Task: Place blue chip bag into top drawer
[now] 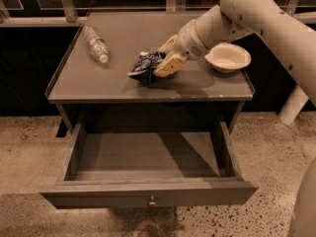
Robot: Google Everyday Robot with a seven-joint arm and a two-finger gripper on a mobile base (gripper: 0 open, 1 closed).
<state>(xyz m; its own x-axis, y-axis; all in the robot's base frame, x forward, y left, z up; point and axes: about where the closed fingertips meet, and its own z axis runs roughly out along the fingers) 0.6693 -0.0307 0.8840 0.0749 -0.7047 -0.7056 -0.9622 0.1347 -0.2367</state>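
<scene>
Progress: early, at the grasp stage. Blue chip bag point(144, 66) lies crumpled on the table top point(123, 85), near its middle, not lifted. Gripper point(163, 56) sits at the bag's right end, its 2 fingers point(171, 64) spread, 1 behind and 1 in front of the foil. No firm pinch is evident.

Top drawer point(148, 195) stands pulled fully out, below and in front of the bag, interior showing nothing inside, 1 knob point(152, 200) centred on its front panel. Clear bottle point(96, 43) lies well to the bag's left. White bowl point(228, 58) stands to the bag's right, just past the arm.

Done: drawer opened, gripper positioned. Outstanding, in my judgement: close on the bag, lift it, carry it forward over the table edge, lower and release it in the drawer.
</scene>
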